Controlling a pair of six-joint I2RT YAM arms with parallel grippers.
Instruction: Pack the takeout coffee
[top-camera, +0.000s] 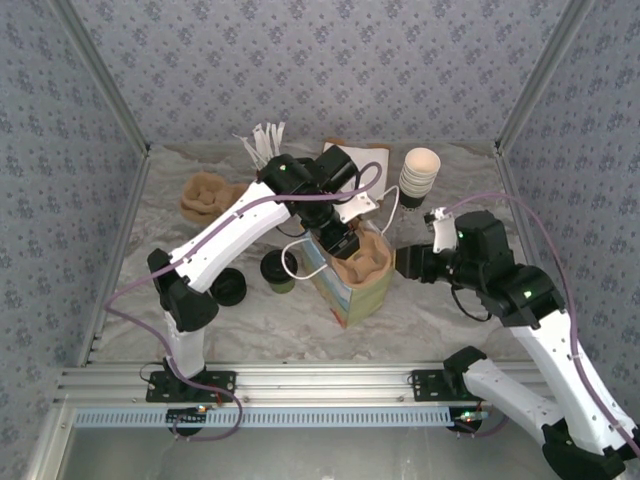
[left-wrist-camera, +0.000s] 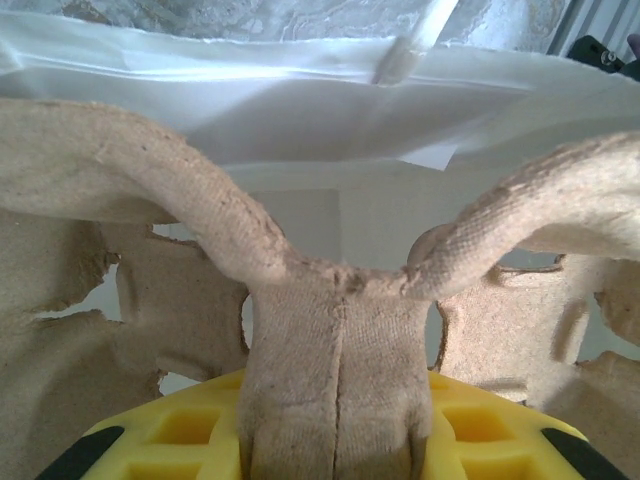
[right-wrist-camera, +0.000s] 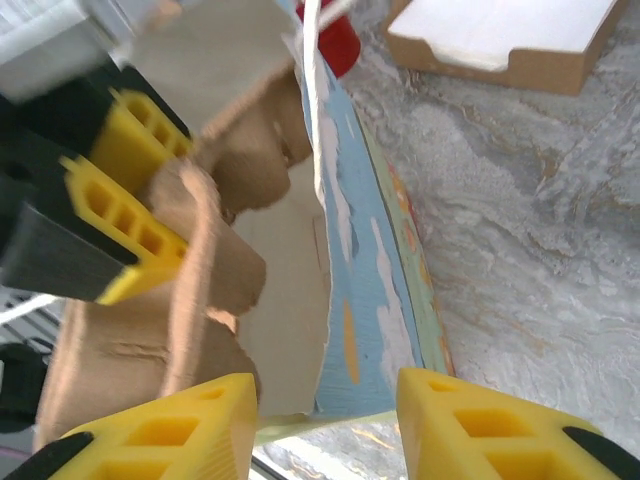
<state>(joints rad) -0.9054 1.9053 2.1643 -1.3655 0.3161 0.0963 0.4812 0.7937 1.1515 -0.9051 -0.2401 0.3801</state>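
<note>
Carrying everything: pale marbled worktop (top-camera: 450, 320), spread across the middle of the top view.
Paper bag: blue printed paper bag (top-camera: 360, 298), upright at the centre of the frame with its mouth open.
Cup carrier: brown pulp cup carrier (top-camera: 362, 258), sitting in the bag's open mouth.
Left jaws: clamped on the carrier's middle ridge (left-wrist-camera: 340, 330), coming in from the upper left. The left wrist view shows yellow pads (left-wrist-camera: 180, 430) on either side of the ridge.
Right jaws: apart, at the bag's right side. In the right wrist view the bag's wall (right-wrist-camera: 370, 300) runs between the two yellow fingers (right-wrist-camera: 480, 430), and neither is seen pressing it.
Takeout coffee: small dark green takeout coffee (top-camera: 278, 270) with a black lid, upright on the worktop just left of the bag, outside it and clear of both jaws.
Loose lid: black round loose lid (top-camera: 230, 287), lying further left, near the left arm.
</note>
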